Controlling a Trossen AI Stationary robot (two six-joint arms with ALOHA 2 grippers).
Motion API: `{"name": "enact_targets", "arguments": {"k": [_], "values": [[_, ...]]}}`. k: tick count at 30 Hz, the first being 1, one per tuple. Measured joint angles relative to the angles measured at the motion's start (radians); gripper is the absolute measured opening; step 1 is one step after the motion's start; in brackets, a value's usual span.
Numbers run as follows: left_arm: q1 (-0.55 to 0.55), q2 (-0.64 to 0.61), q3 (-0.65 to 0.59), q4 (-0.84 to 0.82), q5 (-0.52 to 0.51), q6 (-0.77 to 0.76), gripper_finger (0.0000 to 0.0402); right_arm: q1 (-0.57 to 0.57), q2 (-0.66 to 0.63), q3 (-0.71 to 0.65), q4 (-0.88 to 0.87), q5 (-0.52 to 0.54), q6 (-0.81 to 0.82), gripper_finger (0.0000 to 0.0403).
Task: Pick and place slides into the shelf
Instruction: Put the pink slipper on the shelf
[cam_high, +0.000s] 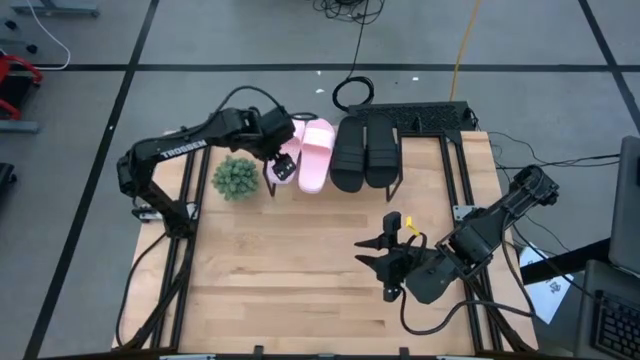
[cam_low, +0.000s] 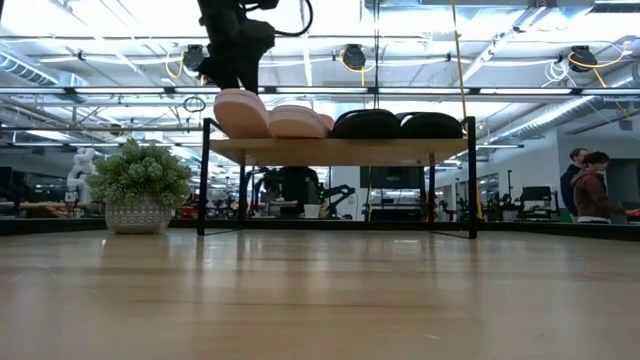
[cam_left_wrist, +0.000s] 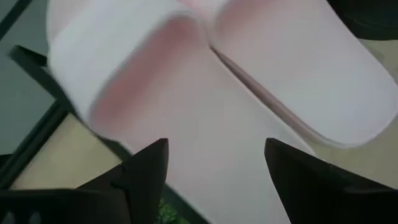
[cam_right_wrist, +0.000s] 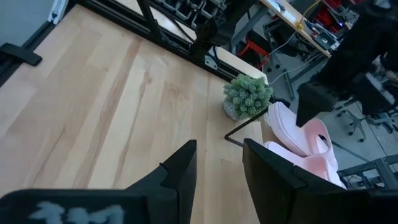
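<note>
the left claw (cam_high: 283, 165) covers part of the outer pink slide (cam_high: 290, 148) from above.

Left arm: reaches from the table's left edge toward the far side, elbow bent, wrist angled downward.
Left gripper (cam_high: 284, 163): fingers (cam_left_wrist: 146, 168) spread wide, nothing clamped between them.
Right arm: folded high over the table's near right part, forearm running in from the right edge.
Right gripper (cam_high: 373, 254): pointing left, fingers (cam_right_wrist: 180, 168) parted, holding nothing.

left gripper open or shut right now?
Open. In the left wrist view the left gripper has its fingers spread above the pink slide, not gripping it.
</note>
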Motion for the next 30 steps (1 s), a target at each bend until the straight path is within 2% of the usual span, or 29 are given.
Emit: {"name": "enact_targets", "arguments": {"k": [10, 14, 24, 30], "values": [[-0.029, 0.023, -0.102, 0.028, 0.024, -0.029, 0.0271, 0.037, -0.014, 0.000, 0.021, 0.000, 0.001, 0.0118], [-0.027, 0.023, -0.104, 0.032, 0.018, -0.031, 0.0271, 0.048, -0.015, 0.000, 0.045, 0.000, -0.004, 0.0118], [-0.028, -0.033, 0.010, 0.012, -0.043, -0.035, 0.0271, 0.050, -0.015, 0.000, 0.054, 0.005, -0.023, 0.0118], [-0.057, -0.156, 0.089, -0.011, -0.103, -0.029, 0.0271, 0.050, -0.059, 0.000, 0.028, 0.088, -0.048, 0.0118]]}}
